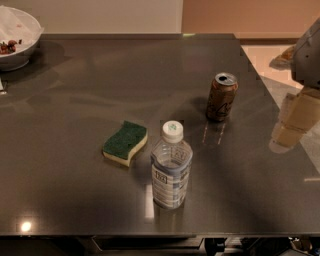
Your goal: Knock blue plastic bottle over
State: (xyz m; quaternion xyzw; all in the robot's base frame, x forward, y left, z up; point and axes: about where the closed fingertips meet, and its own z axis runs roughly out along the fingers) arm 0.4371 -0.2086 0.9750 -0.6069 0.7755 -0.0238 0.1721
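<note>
Dark grey glossy tabletop (pixel 75 90) fills most of the view. Small clear blue plastic bottle (pixel 171 170) with white screw cap (pixel 173 131) and pale blue-and-white label stands upright near the table's front edge, roughly centre, nothing touching it. Green-topped, yellow-bottomed kitchen sponge (pixel 125 142) lies flat just beside the bottle, to its left and slightly further back, with a narrow gap between them. Brown metal drink can (pixel 221 97), top opened, stands upright behind and to the right of the bottle, well apart from it and shorter than it. White round bowl (pixel 17 37) sits at the far left corner, partly cut by the frame, with something dark reddish inside at its left. Beige gripper (pixel 292 125) is at the right edge of the view, blurred, hanging below a grey arm segment (pixel 307 55). It is over or just past the table's right edge, cannot tell which. It sits right of the can, well apart from both can and bottle, touching neither. Open or closed: open. Pale floor (pixel 260 55) shows beyond the table's right side, and a light wall (pixel 100 15) runs behind the far edge.
</note>
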